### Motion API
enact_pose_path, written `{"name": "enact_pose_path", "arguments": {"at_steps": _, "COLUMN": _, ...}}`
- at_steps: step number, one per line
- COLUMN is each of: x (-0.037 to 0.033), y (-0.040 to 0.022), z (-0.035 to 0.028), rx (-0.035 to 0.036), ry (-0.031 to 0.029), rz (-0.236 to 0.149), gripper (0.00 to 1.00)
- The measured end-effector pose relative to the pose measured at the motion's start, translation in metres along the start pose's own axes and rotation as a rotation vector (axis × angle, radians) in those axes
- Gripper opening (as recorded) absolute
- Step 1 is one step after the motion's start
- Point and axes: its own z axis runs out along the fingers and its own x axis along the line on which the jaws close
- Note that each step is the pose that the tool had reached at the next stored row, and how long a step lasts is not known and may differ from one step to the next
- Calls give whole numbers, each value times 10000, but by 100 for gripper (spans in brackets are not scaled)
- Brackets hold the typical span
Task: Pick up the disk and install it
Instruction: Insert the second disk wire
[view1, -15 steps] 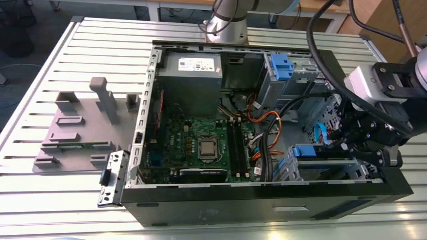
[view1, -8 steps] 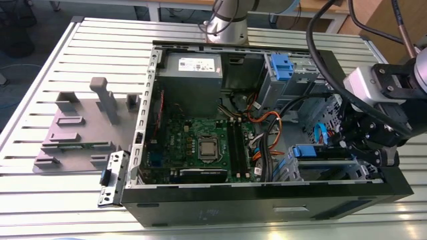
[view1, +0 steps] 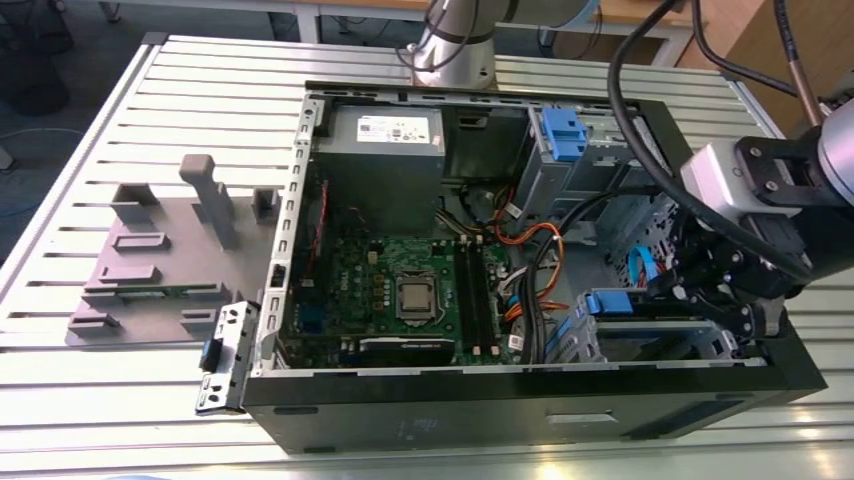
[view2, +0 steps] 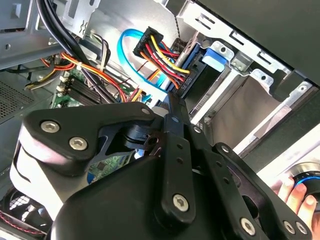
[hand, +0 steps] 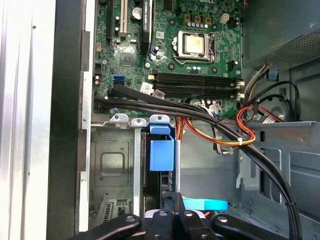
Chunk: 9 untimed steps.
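Observation:
The disk (view1: 617, 304) stands on edge in the lower drive bay at the exterior view's right front corner of the open computer case (view1: 534, 385). Its blue plastic rail (hand: 161, 152) faces out of the slot. In the second wrist view the disk's dark body (view2: 202, 87) lies behind a bundle of coloured wires. My gripper (view1: 697, 295) hangs inside the case right beside the bay. Its thin fingers lie together, shut, with their tips at the disk's end in both wrist views (view2: 172, 107) (hand: 171, 197). Nothing shows between the fingers.
A black cable bundle (hand: 200, 117) and orange wires (hand: 245, 132) cross near the bay. The motherboard (view1: 400, 290) and grey power supply (view1: 384, 140) fill the case's middle and back. Another blue latch (view1: 561, 135) sits on the upper bay. A grey fixture (view1: 167, 260) stands on the table. A person's fingers (view2: 295, 195) rest outside the case.

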Motion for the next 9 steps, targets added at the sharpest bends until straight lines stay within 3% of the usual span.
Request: {"name": "enact_pose_path", "arguments": {"at_steps": 9, "x": 13, "y": -2, "z": 26, "rx": -12, "ry": -2, "rz": 2, "gripper": 11}}
